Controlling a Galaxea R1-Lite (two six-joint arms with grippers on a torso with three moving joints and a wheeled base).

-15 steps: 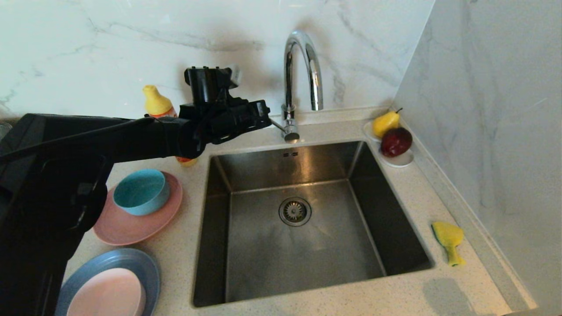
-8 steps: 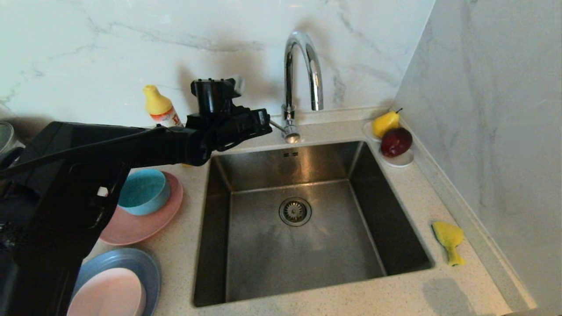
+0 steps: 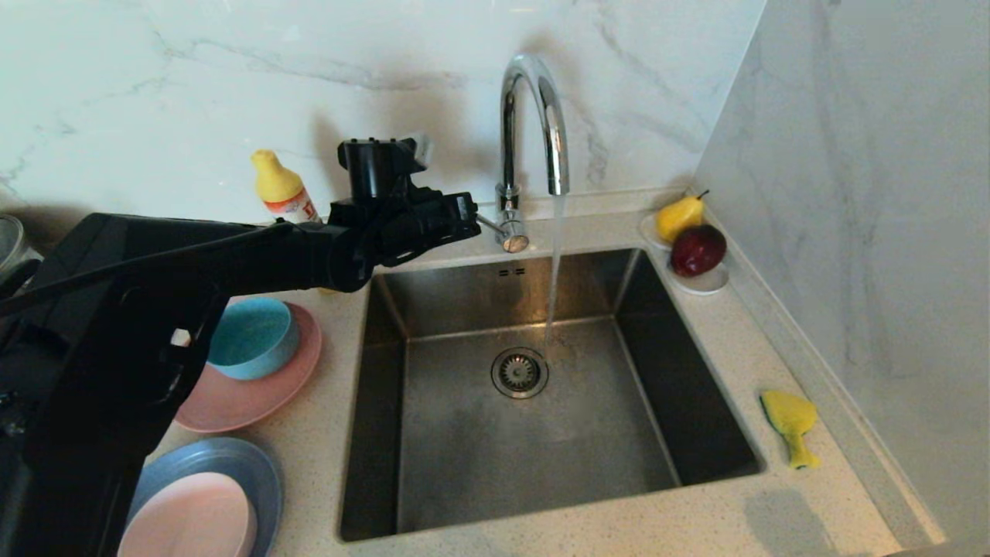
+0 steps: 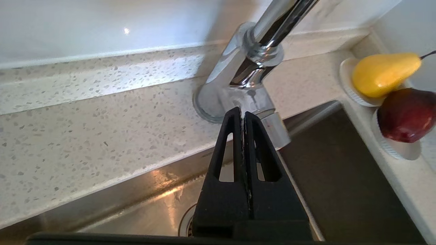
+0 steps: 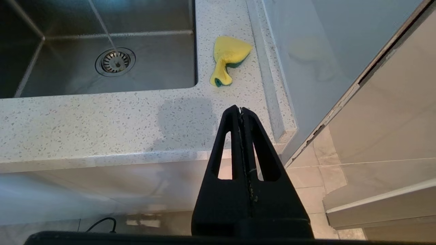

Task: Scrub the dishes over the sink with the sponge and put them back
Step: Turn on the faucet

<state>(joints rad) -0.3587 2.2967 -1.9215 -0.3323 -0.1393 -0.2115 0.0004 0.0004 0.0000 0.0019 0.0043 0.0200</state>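
Counter: we see speckled pale stone [image 3: 719,340] ringing the sink [image 3: 464,456], marble walls behind.
Tap [image 3: 534,124]: running.
Left gripper [image 4: 242,114]: fingers pressed together at its lever.
Right gripper [image 5: 240,109]: closed, parked off the counter's front edge.

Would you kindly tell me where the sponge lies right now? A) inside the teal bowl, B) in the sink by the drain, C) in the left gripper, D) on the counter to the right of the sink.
D: the sponge lies on the counter right of the sink, and the shut left gripper is at the tap handle.
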